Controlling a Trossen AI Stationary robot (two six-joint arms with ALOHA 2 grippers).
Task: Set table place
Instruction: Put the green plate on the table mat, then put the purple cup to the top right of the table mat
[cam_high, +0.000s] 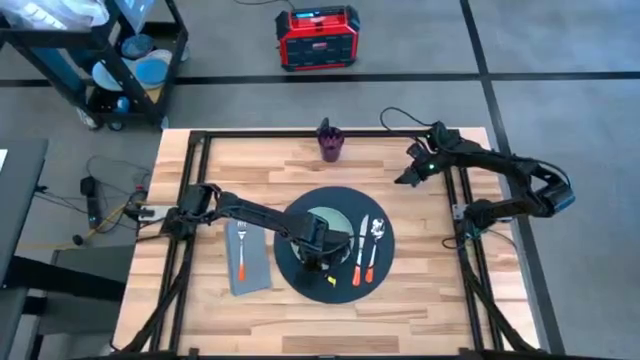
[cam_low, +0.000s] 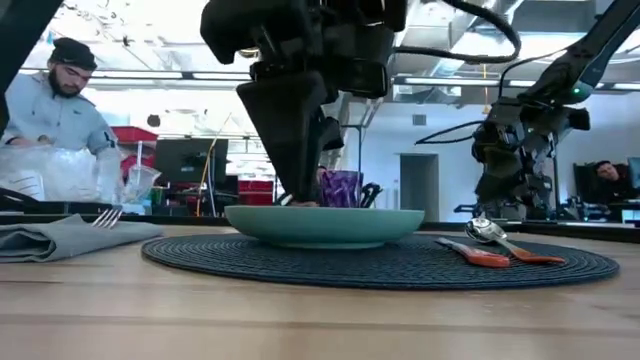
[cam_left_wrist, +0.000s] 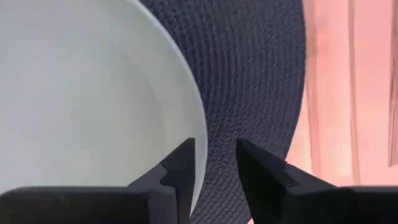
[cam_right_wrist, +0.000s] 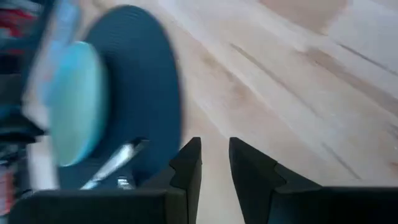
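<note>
Item: left gripper (cam_left_wrist: 214, 163), over the pale green plate (cam_high: 330, 222) at the centre of the place (cam_high: 383, 262), a round, dark grey woven mat on the plank-top table (cam_high: 430, 290). Its fingers straddle the plate's rim, slightly parted; whether they pinch it, I cannot tell. Best practice: settle the smooth, shallow plate centred, then release straight upward. Right gripper (cam_right_wrist: 215, 163) waits far right, narrowly parted, holding nothing.

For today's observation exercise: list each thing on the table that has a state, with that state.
Plate: upright on mat.
Fork: lying on napkin.
Knife: lying on mat.
Spoon: lying on mat.
Left end effector: open at plate rim.
Right end effector: empty, slightly open.
</note>
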